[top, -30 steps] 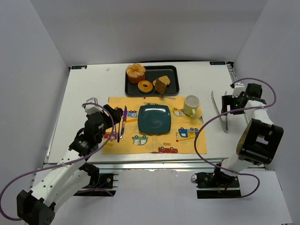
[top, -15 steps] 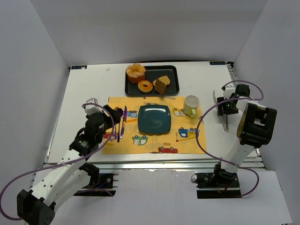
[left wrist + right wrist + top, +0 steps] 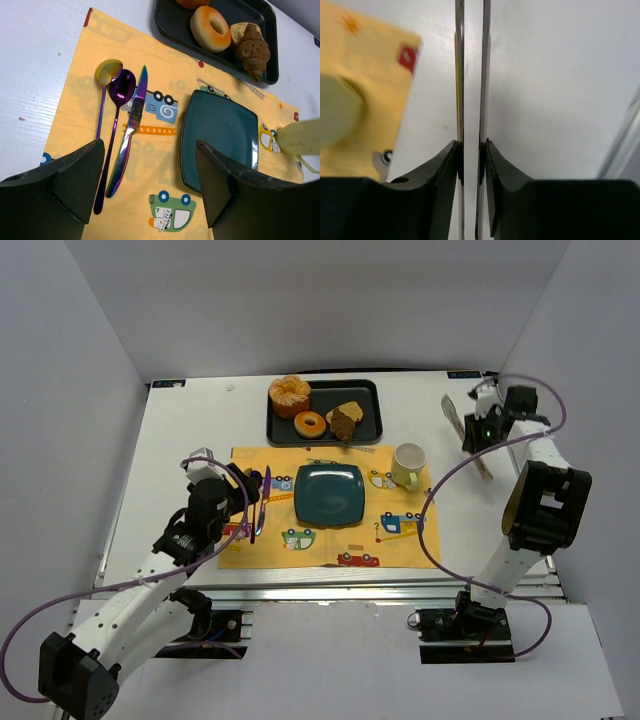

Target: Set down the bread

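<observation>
At the far side of the white table (image 3: pixel 190 430), a dark tray (image 3: pixel 377 400) holds the bread: a round bun (image 3: pixel 289 394) at its left end, a doughnut (image 3: pixel 310 424) just beside it, then a brown roll (image 3: pixel 342 423) touching a slice of bread (image 3: pixel 351 409) toward the right. None of it is gripped, and both arms are well apart from the tray.

Near of the tray lies a yellow placemat (image 3: pixel 400 540). A dark teal square plate (image 3: pixel 329 494) sits at its middle with nothing on it, and a pale mug (image 3: pixel 408 464) stands on the mat's far right corner. On the left part of the mat a knife (image 3: pixel 131 127), a purple spoon (image 3: pixel 117 100) and a gold spoon (image 3: pixel 106 75) lie side by side.

The left gripper (image 3: pixel 150 165) hovers over the far left part of the mat, just beside the cutlery, with its fingers spread wide and nothing between them.

The right gripper (image 3: pixel 480 425) is at the far right of the table, right of the mug. Its fingers are clamped on metal tongs (image 3: pixel 460 75), whose two thin blades are squeezed almost together. The top view shows the tongs slanting across the bare table.
</observation>
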`<act>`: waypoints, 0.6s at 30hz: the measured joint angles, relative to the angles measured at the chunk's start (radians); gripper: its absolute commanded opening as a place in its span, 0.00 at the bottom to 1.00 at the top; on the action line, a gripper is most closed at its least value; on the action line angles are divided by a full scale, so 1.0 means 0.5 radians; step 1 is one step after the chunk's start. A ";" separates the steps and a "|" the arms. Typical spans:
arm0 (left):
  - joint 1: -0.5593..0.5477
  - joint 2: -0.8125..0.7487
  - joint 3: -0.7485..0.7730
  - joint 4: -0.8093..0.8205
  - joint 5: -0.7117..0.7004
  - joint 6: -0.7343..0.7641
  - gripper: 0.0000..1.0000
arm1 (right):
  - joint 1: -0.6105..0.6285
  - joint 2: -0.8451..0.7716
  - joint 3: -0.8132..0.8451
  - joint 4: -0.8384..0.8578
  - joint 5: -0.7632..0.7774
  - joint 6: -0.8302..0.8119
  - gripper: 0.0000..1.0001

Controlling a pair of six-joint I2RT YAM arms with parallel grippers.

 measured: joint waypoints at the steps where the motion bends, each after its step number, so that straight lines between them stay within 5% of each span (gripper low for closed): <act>1: 0.000 0.015 0.002 0.001 0.001 0.000 0.82 | 0.027 -0.003 0.140 -0.074 -0.043 0.002 0.36; 9: 0.000 0.164 0.098 0.037 0.016 0.024 0.82 | 0.387 -0.059 0.912 -0.212 -0.285 0.060 0.43; 18: 0.000 0.101 0.150 0.021 0.002 0.022 0.82 | 0.742 -0.022 1.065 -0.511 -0.376 -0.069 0.40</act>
